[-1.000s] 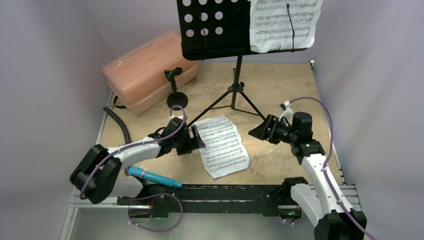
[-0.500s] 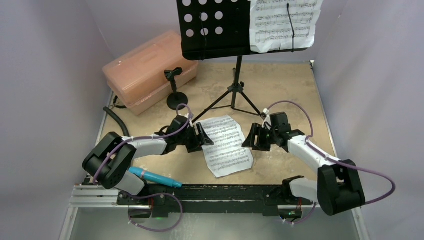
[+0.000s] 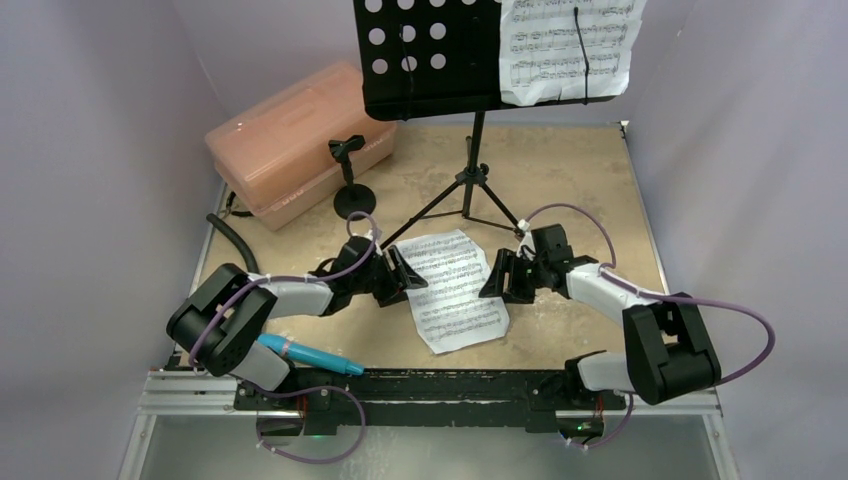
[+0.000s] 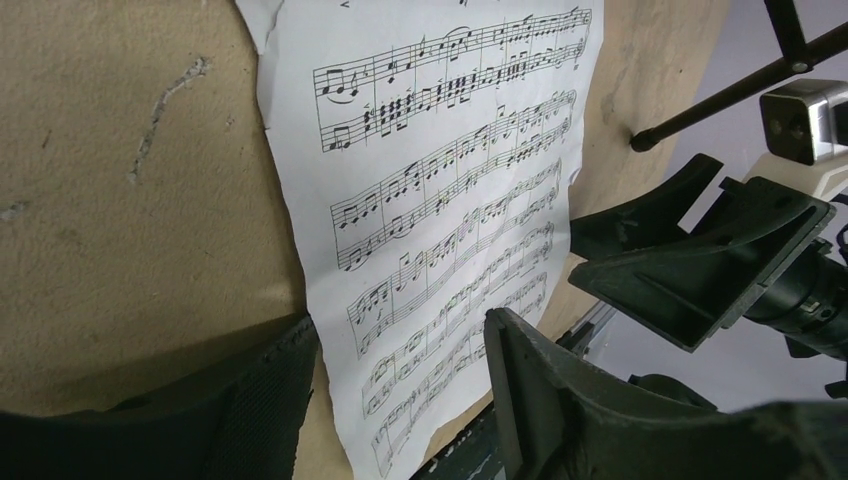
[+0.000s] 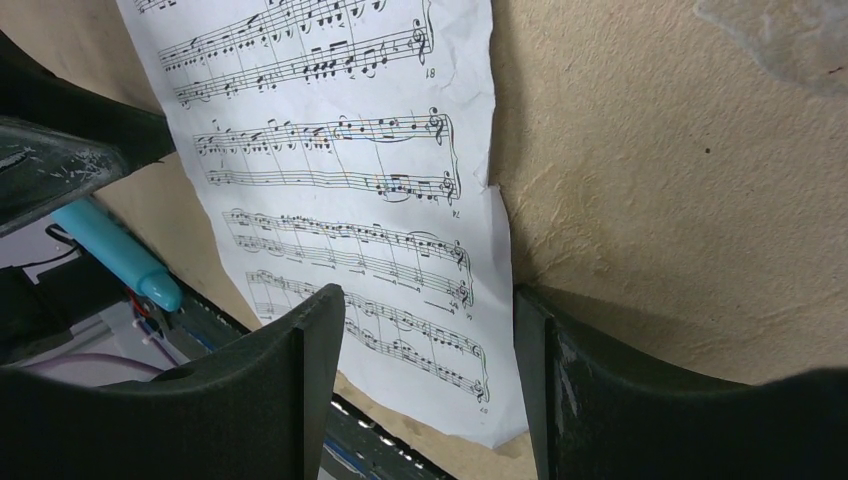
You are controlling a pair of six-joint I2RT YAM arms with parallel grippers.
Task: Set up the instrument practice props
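Well, the black music stand rises at the far side of the table with one page on its desk, and the second page lies flat near the middle. Both hands stand open, the left hand straddling that page's left edge, the right hand its right. The blue microphone lies near left.

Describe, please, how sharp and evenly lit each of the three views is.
Top external: even, soft light, faint shadows, all sharp. Left wrist: the page is crisp, the left fingers dark and underexposed. Right wrist: notes legible, a soft shadow on the table beside the right fingers.
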